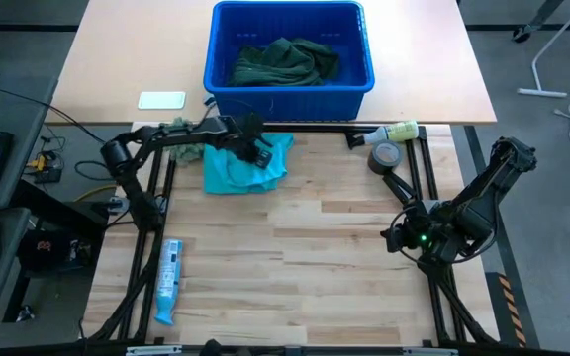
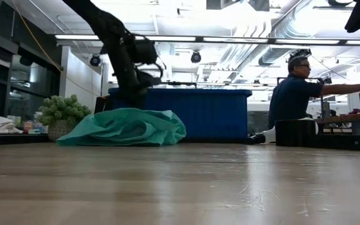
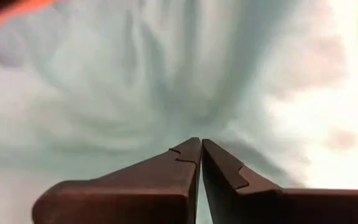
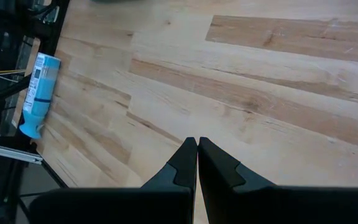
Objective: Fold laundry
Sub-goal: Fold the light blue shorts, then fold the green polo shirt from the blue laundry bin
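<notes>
Overhead camera: straight down, whole worktop. Low camera: worktop level, facing the room. Wrist cameras: close, past each pincer. Overhead and low share the turquoise shirt.

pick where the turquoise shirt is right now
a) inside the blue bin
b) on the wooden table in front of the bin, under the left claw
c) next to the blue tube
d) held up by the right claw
b: the turquoise shirt lies crumpled on the table just before the blue bin, with the left claw above it.

bare table centre, bin behind
</notes>
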`<state>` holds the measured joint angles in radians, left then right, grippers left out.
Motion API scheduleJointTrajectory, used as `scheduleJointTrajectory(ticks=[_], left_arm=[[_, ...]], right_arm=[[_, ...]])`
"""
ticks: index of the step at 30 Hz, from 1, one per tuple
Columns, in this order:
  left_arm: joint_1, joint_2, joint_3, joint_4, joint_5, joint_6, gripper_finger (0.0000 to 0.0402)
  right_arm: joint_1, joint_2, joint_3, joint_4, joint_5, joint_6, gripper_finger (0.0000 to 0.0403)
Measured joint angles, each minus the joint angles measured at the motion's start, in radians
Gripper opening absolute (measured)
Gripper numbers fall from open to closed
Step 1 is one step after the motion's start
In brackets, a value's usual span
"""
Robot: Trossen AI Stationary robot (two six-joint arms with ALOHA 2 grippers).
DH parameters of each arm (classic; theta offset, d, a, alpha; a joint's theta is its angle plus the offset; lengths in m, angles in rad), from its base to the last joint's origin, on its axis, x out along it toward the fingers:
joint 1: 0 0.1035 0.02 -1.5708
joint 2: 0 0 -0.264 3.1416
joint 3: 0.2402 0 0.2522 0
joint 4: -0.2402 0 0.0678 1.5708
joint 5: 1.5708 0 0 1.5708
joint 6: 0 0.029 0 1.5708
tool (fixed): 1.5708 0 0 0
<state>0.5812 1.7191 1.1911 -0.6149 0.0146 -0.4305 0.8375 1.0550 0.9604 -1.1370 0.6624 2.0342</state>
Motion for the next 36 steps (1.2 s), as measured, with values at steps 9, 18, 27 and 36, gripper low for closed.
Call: scheduleJointTrajectory(ticks=[9, 18, 27, 36], left_arm=[[-0.021, -0.167, 0.001, 0.075, 0.010, -0.002, 0.0000], [-0.088, -0.331, 0.001, 0.149, 0.059, -0.009, 0.0017], [-0.159, -0.457, 0.001, 0.220, 0.055, 0.014, 0.0106], [-0.156, -0.557, 0.002, 0.228, 0.013, 0.023, 0.0192]], right_arm=[[0.000, 0.000, 0.000, 0.000, 0.000, -0.026, 0.0000], [0.000, 0.000, 0.000, 0.004, 0.000, -0.026, 0.0000], [-0.010, 0.000, 0.000, 0.110, 0.220, -0.056, 0.0000], [-0.256, 0.000, 0.000, 0.514, 0.349, -0.601, 0.0056]])
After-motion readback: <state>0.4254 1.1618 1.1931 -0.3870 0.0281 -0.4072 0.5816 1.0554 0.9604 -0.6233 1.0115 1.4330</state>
